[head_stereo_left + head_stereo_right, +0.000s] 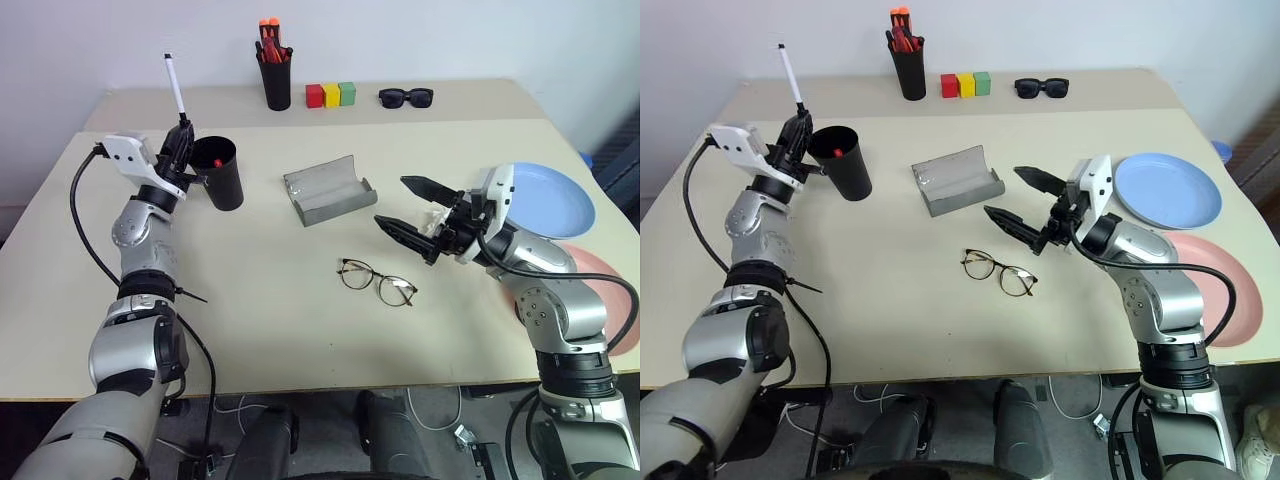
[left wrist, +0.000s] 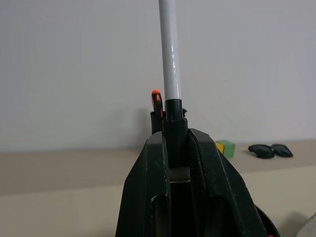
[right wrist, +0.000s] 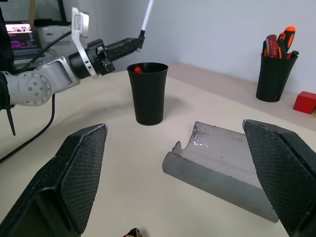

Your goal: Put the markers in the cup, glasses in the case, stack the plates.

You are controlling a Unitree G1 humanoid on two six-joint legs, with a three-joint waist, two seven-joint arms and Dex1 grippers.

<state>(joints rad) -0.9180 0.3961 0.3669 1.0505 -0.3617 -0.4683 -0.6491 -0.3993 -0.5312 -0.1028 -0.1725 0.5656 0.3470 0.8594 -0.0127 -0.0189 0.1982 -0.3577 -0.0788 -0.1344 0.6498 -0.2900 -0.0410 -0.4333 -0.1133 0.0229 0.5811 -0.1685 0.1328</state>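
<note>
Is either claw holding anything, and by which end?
The left gripper holds the white marker by its black-capped end, upright beside the cup. The right gripper is open and empty.

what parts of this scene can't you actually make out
- Red-capped marker: just its cap shows; the cup wall hides the body.
- Pink plate: partly behind the right arm.
- White marker: its top is cut off in the left wrist view; the left tool covers its lower end.
</note>
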